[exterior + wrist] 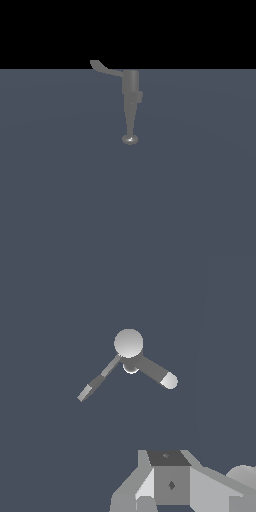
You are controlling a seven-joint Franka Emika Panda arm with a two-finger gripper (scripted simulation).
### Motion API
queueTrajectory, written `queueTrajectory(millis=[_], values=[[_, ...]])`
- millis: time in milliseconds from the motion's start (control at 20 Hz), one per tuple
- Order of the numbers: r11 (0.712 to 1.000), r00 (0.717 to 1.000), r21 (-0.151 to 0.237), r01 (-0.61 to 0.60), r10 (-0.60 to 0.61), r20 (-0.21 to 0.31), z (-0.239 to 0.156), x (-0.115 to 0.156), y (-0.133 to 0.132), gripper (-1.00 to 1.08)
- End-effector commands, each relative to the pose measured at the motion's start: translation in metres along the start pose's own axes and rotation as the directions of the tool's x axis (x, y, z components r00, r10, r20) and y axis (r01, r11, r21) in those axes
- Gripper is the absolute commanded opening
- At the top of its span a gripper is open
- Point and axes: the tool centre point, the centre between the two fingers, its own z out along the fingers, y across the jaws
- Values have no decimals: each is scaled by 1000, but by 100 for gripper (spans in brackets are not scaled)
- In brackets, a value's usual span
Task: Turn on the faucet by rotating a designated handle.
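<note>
Faucet (pixel 130 102) unlabelled — handle (pixel 104 68) projects sideways, untouched.

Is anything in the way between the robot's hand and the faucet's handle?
No. In the wrist view, only bare floor lies between the gripper and the handle on the faucet.

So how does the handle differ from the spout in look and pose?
The handle is thin and flat with an upturned tip; the spout is thicker, with a rounded end. The handle leaves the cylinder's top toward the exterior view's left; the spout points toward the camera. Both are dull grey.
</note>
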Motion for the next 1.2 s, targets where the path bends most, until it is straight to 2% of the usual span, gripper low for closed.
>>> queueTrajectory(millis=[0,250,500,1150], values=[[998,998,-3,-62,62,3,11,7,-12,-100],[983,983,-10,-182,182,5,34,21,-35,-100],[954,954,-19,-299,299,4,60,34,-57,-100],[836,837,-38,-547,547,-13,128,57,-103,-100]])
